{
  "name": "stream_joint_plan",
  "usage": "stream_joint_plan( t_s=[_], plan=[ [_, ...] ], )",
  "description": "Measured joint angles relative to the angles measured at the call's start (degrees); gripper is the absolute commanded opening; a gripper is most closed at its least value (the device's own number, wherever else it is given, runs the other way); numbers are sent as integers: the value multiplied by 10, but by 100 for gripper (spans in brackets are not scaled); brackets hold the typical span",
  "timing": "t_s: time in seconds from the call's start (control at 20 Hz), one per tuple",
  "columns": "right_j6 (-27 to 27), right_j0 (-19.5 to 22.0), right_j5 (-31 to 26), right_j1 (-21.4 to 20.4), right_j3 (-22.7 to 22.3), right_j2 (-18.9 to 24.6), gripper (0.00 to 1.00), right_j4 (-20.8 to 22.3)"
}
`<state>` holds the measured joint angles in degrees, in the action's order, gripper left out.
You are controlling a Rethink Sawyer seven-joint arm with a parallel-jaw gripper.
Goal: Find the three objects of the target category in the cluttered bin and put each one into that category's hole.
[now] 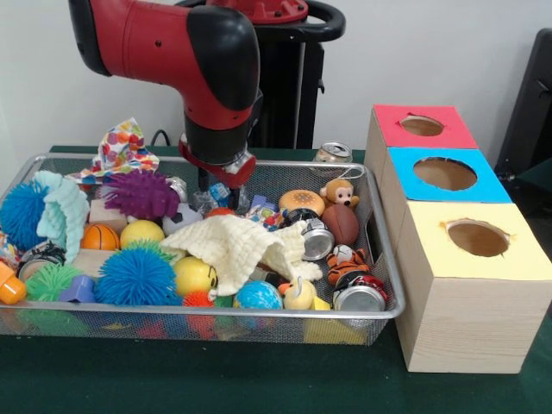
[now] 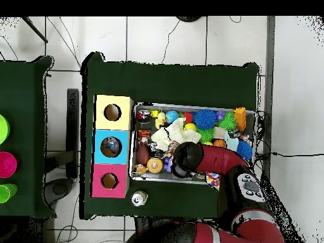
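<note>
My gripper (image 1: 214, 190) is lowered into the back middle of the wire bin (image 1: 379, 259), just behind a cream cloth (image 1: 237, 246). Small wrapped items and a purple spiky ball (image 1: 141, 194) crowd around it, hiding its tip. From overhead, the arm's wrist (image 2: 185, 158) covers the gripper. The bin holds cans (image 1: 317, 240), balls such as a basketball (image 1: 101, 236) and a football (image 1: 341, 224), plush animals (image 1: 341, 191) and cloths. To the right stand three boxes with holes: red (image 1: 423, 125), blue (image 1: 444, 172), yellow (image 1: 477, 237). Something round shows inside the blue box's hole (image 2: 111, 146).
A can (image 1: 332, 153) stands on the green table behind the bin, near the red box. A polka-dot cloth (image 1: 123, 147) hangs over the bin's back left rim. Blue spiky balls (image 1: 136, 276) and a teal cloth (image 1: 60, 211) fill the bin's left.
</note>
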<state>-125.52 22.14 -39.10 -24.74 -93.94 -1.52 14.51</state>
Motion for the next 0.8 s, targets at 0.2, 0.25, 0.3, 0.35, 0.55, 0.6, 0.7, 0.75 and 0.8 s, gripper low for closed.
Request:
stream_joint_plan(
  t_s=[0.2,0.25,0.3,0.35,0.55,0.6,0.7,0.75,0.8],
  plan=[
    [0,-5,0,3,2,-11,100,-7],
    [0,-7,0,5,4,-14,100,-10],
    [0,-9,0,7,6,-17,100,-13],
    [0,-12,0,9,8,-22,100,-18],
    [0,-21,0,14,14,-35,100,-29],
    [0,-24,0,16,15,-38,100,-33],
    [0,-30,0,19,17,-46,100,-41],
    [0,-33,0,21,19,-49,100,-45],
    [0,-36,0,23,21,-53,100,-48]
  ],
)
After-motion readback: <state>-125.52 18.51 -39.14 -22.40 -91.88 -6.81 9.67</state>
